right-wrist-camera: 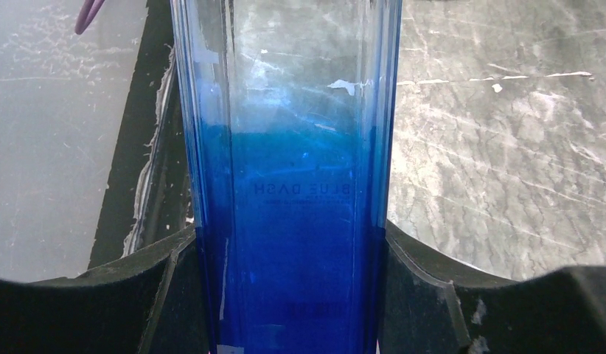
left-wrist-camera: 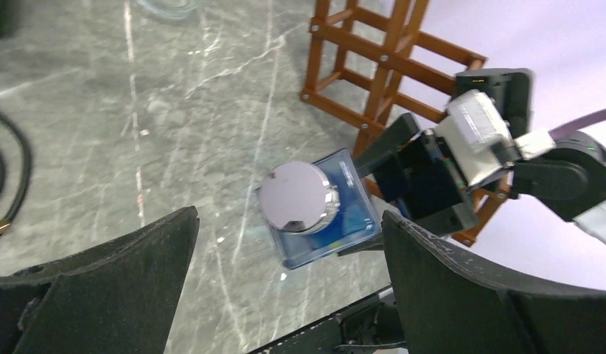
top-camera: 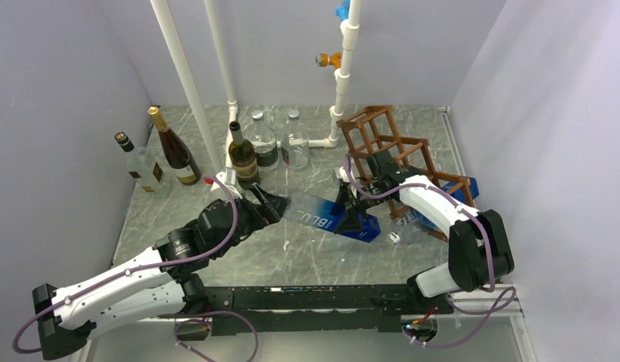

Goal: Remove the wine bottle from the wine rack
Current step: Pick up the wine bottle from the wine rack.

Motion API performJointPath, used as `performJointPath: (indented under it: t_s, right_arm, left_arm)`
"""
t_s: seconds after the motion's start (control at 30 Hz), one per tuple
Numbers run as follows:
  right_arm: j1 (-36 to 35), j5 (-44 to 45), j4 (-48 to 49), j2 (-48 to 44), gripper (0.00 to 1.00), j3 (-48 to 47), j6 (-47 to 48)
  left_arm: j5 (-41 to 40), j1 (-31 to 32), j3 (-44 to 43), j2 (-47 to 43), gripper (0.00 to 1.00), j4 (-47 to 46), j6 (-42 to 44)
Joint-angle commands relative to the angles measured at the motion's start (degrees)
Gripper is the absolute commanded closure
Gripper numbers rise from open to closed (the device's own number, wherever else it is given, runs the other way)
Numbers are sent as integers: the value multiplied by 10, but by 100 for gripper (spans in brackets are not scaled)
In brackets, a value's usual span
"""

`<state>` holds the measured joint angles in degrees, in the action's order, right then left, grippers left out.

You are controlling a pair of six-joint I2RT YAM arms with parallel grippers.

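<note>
Pale lilac walls close off the left, right and far sides of the cell. White pipes rise at the far side.

**Item under task.** The wine bottle is a square-sided glass bottle, blue at the base and fading to clear toward a silver cap. It is held tilted, cap end up, outside the cells, just near-left of the wine rack. It hangs above the surface.

**Tools.** The right gripper is clamped across the blue lower body, with its pads on two opposite flat faces. The left gripper has its fingers spread wide on either side of the cap end, touching nothing.

**Handling, as judged.**
- The bottle is rigid and breakable.
- The smooth glass is likely slippery under the pads.
- Most of the weight probably sits toward the base.
- The flat sides give the best purchase, since the round cap and neck would tend to roll in a grip.
- A second hold near the shoulder would stop the neck from drooping.

**Surface.** The grey marbled table is hard, so a drop could crack the glass. Several standing bottles crowd the far-left area, while the near centre is open for setting down.
</note>
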<state>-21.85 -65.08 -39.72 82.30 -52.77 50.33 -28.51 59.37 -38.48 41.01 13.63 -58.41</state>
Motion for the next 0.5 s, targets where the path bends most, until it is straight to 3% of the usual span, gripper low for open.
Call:
performJointPath:
  t_s: [0.0, 0.17, 0.47]
  right_arm:
    - [2, -78, 32, -36, 100, -15, -9]
    - [2, -75, 38, -35, 100, -12, -15]
    - [2, -73, 42, -34, 100, -11, -19]
  left_arm:
    - [-41, 2, -17, -14, 0, 59, -62]
    - [-14, 3, -17, -5, 0, 59, -133]
    - [18, 12, -27, 43, 0, 2, -171]
